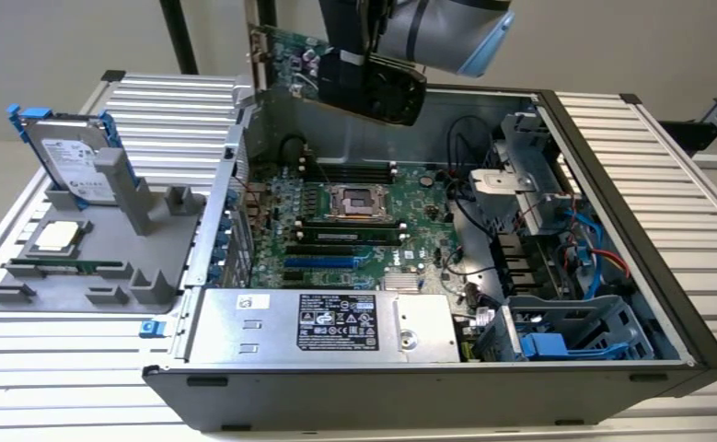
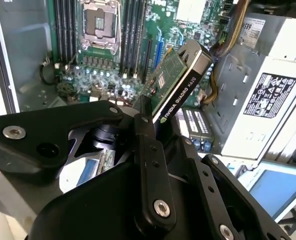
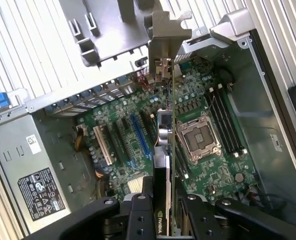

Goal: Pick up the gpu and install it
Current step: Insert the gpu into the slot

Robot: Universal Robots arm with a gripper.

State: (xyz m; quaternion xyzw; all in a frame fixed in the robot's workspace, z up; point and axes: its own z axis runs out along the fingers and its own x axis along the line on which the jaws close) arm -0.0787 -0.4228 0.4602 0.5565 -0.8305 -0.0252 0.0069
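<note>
The gpu [image 1: 355, 81] is a green card with a black cooler and a silver bracket. It hangs tilted in the air above the back of the open computer case [image 1: 653, 230], over the motherboard [image 1: 346, 221]. My gripper [image 3: 164, 202] is shut on the gpu [image 3: 166, 130]; in the first wrist view the card is edge-on, with its bracket [image 3: 165, 45] at the far end. In the second wrist view the black fingers [image 2: 147, 145] clamp the gpu [image 2: 180, 85] at its near end. The blue and black expansion slots [image 3: 139, 135] lie below it, apart from it.
On the exterior view's left, a grey fixture [image 1: 149, 276] holds a silver hard drive with a blue frame [image 1: 70, 161], a processor [image 1: 57, 237] and a memory stick [image 1: 70, 267]. The power supply [image 1: 321, 322] fills the case's near side; cables and a drive cage [image 1: 567, 331] sit on the right.
</note>
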